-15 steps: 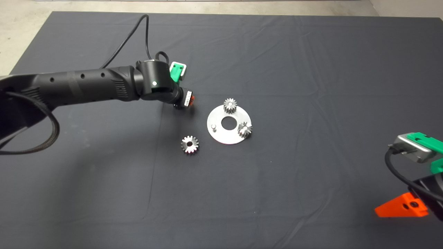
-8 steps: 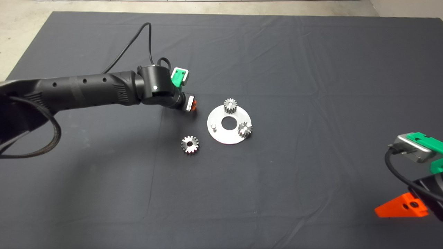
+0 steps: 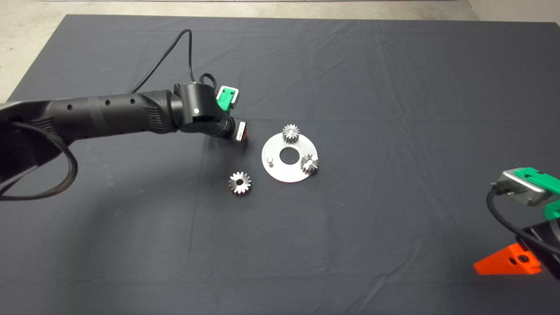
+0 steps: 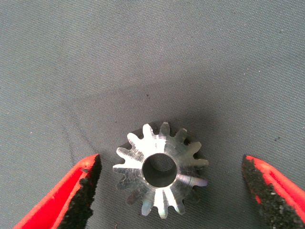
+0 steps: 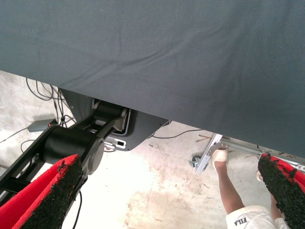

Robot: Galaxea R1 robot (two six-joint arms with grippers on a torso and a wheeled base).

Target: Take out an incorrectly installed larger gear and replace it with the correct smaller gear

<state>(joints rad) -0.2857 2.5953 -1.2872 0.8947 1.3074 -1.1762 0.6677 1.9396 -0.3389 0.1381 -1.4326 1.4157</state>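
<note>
Fingers (image 5: 45, 198) of the right end effector (image 3: 509, 262) stand wide apart; it is parked at the desk's near right edge, clear of the parts. Farther in, the larger gear (image 3: 239, 182) lies flat on the mat (image 3: 393, 87), just beside a round steel plate (image 3: 284, 175). The plate carries a bare peg (image 3: 271, 160) and two small gears (image 3: 309, 163) (image 3: 290, 132). Beyond the larger gear, the left end effector (image 3: 242, 131) hangs just beside the plate's left rim. Its wrist view shows it open, with the smaller gear (image 4: 161, 169) lying flat on the mat between the pads (image 4: 88, 186), touching neither.
</note>
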